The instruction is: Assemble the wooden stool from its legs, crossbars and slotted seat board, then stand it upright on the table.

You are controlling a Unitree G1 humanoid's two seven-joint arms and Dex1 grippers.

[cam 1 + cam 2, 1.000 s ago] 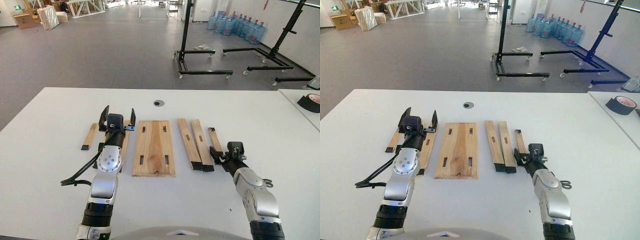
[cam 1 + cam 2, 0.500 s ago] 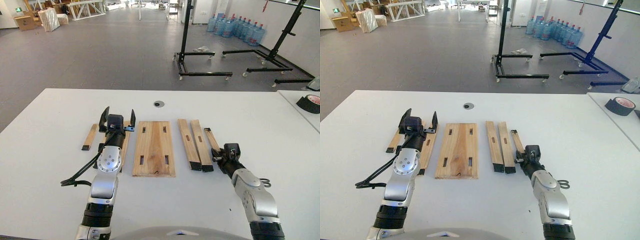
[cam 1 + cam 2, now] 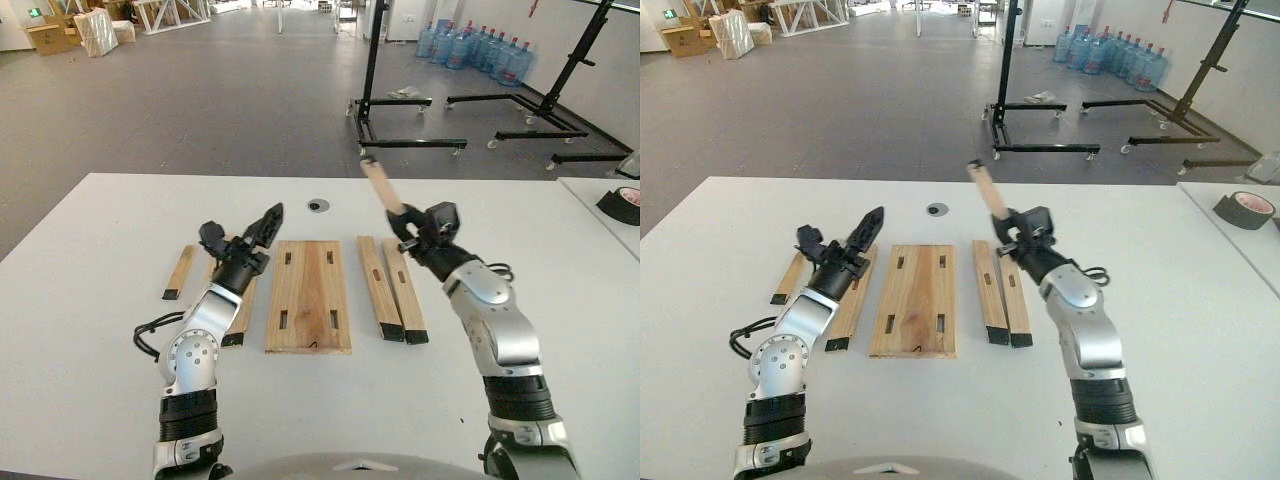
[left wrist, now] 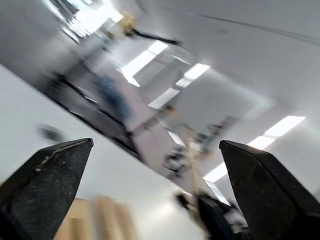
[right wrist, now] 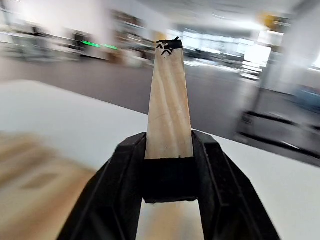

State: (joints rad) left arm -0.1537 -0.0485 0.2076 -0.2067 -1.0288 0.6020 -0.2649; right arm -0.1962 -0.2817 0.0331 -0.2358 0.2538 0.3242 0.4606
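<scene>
- The seat board point(image 3: 308, 295) lies flat in the middle of the surface point(image 3: 90, 330), its long axis running from near edge to far edge.
- Right pincer point(image 3: 413, 226) is clamped on the lower end of a crossbar point(image 3: 382, 188), in the air above and right of the board's far end. The stick's free end points up and away, leaning left.
- Two legs point(image 3: 392, 290) lie parallel just right of the board. Two more legs and a short crossbar point(image 3: 180, 272) lie left of it.
- Left pincer point(image 3: 240, 232) hovers, spread wide, over those left-hand legs.
- White surface runs broad from the board to every edge.

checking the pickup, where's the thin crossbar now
In the eye views the crossbar is clamped in the right hand, aloft above the two legs right of the seat board.
</scene>
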